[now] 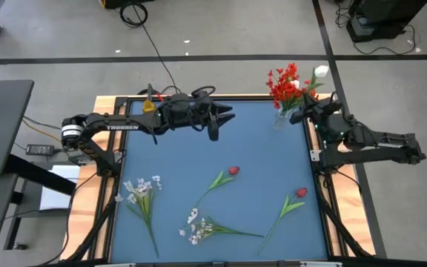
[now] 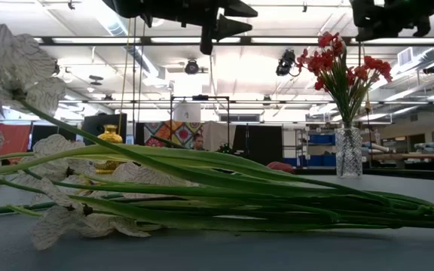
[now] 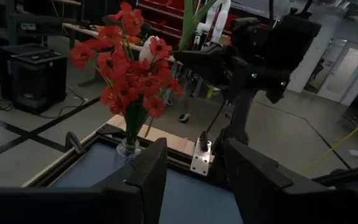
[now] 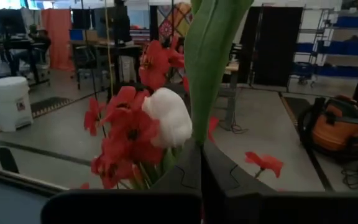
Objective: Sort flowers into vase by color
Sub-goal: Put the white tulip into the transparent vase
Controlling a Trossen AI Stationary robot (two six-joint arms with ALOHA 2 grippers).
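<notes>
A clear glass vase (image 1: 280,119) (image 2: 347,151) stands at the table's far right corner and holds red blossom clusters (image 1: 282,83) (image 3: 129,68). My right gripper (image 1: 305,113) (image 4: 201,152) is right beside it, shut on a white tulip (image 1: 321,72) (image 4: 169,118) whose blossom stands clear of the red cluster. My left gripper (image 1: 224,119) (image 3: 194,180) hovers open over the table's far middle, pointing at the vase. Two single red buds (image 1: 233,170) (image 1: 301,193) and two white sprays (image 1: 139,189) (image 1: 197,228) lie flat on the blue table. My right gripper pinches the white tulip between its two shut fingers by a broad green leaf (image 4: 197,93) and the stalk well below the blossom. The fingers come roughly level from the table's right side. The leaf stands up out of the fingertips. The stalk's lower end is hidden by the gripper.
The table's wooden frame (image 1: 110,104) and black rails border the blue mat. Cables lie on the floor beyond the far edge. In the low view the near white spray (image 2: 202,196) fills the foreground. The mat's middle (image 1: 258,148) holds one of the red buds.
</notes>
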